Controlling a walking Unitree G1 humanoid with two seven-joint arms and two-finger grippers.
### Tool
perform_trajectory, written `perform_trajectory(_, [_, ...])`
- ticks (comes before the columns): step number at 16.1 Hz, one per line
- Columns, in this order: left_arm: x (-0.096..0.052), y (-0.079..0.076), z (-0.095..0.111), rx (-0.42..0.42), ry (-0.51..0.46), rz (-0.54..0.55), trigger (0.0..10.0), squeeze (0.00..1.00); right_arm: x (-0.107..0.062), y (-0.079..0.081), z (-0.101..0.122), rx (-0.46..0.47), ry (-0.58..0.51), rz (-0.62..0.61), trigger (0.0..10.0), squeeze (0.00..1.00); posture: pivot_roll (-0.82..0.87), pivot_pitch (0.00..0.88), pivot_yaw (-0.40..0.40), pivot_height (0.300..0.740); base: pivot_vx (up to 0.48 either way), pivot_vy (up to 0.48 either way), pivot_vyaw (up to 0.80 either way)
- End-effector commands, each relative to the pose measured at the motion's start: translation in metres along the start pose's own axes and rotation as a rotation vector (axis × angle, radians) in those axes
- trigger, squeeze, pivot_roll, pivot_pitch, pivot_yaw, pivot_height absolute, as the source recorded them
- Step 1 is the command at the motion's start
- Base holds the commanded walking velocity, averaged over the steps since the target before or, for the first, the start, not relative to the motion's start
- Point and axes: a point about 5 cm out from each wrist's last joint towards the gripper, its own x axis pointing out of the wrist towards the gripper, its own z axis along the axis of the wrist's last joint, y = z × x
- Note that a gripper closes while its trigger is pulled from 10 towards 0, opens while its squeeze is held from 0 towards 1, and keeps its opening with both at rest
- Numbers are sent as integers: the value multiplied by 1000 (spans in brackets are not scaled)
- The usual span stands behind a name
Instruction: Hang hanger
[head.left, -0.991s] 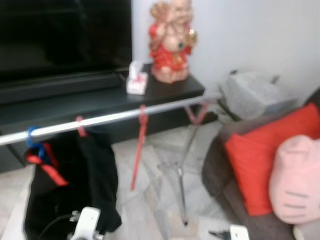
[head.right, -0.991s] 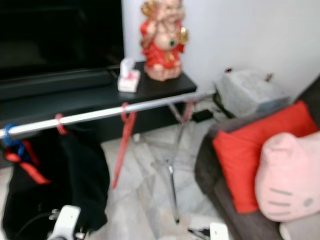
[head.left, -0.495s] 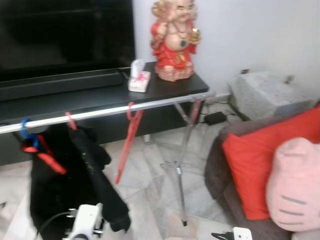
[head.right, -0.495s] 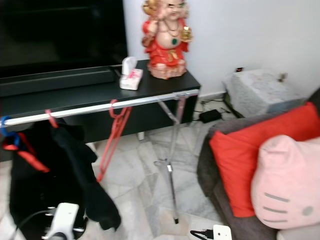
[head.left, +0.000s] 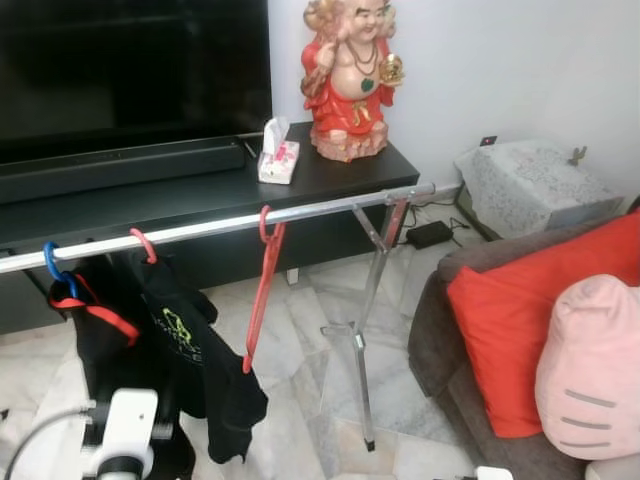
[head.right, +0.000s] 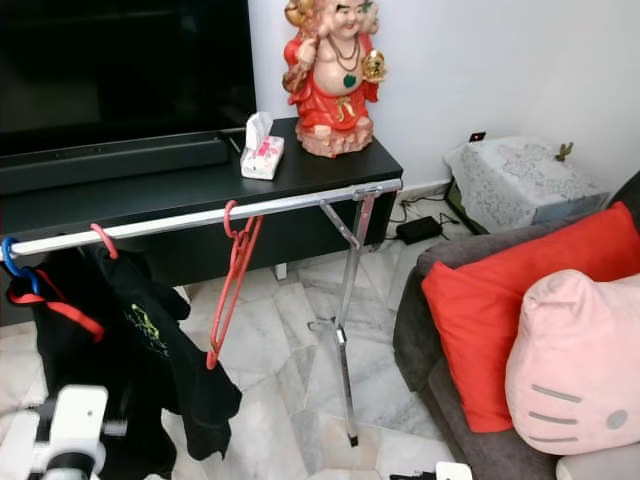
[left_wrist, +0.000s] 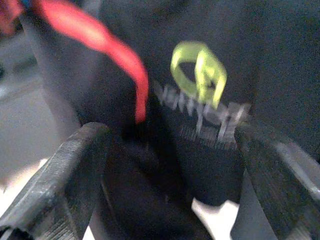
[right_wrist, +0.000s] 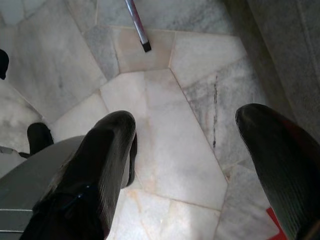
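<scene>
A red hanger (head.left: 260, 300) already hangs by its hook from the metal rail (head.left: 220, 226), empty, its long body dangling straight down toward the floor. Left of it on the same rail hangs a black shirt (head.left: 175, 345) on another red hanger. The left gripper (left_wrist: 165, 195) sits low and near, fingers spread wide with nothing between them, facing the shirt; the empty hanger lies up and to its right. The right gripper (right_wrist: 200, 165) points at the marble floor (right_wrist: 165, 125), also open and empty. The left arm looks nearer.
</scene>
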Motion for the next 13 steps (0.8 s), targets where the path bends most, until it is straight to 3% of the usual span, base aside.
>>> perform_trajectory(1, [-1, -2, 17, 5, -69, -17, 10000, 0, 0, -3, 3, -8, -6, 1, 10000, 0, -43, 0, -61, 740, 0, 0, 0])
perform_trajectory(2, [0, -2, 23, 2, -94, -15, 10000, 0, 0, -3, 4, -8, -8, 1, 10000, 0, -43, 0, -62, 740, 0, 0, 0])
perform_trajectory(4, [11, -6, 47, -62, -140, -16, 10000, 0, -1, -29, 25, -6, -32, -21, 10000, 0, -39, 0, -64, 740, 0, 0, 0])
perform_trajectory(7, [41, -21, 72, -139, -130, -29, 10000, 0, 1, -26, 29, -13, -41, -19, 10000, 0, -48, 0, -62, 740, 0, 0, 0])
perform_trajectory(9, [54, -31, 80, -208, -98, -36, 10000, 0, 2, -22, 30, -14, -44, -13, 10000, 0, -59, 0, -57, 740, 0, 0, 0])
perform_trajectory(11, [67, -39, 88, -228, -62, -39, 10000, 0, 3, -18, 30, -13, -45, -9, 10000, 0, -65, 0, -55, 740, 0, 0, 0])
perform_trajectory(13, [77, -37, 89, -228, 10, 27, 10000, 0, 3, -13, 24, -12, -37, -6, 10000, 0, -72, 0, -52, 740, 0, 0, 0])
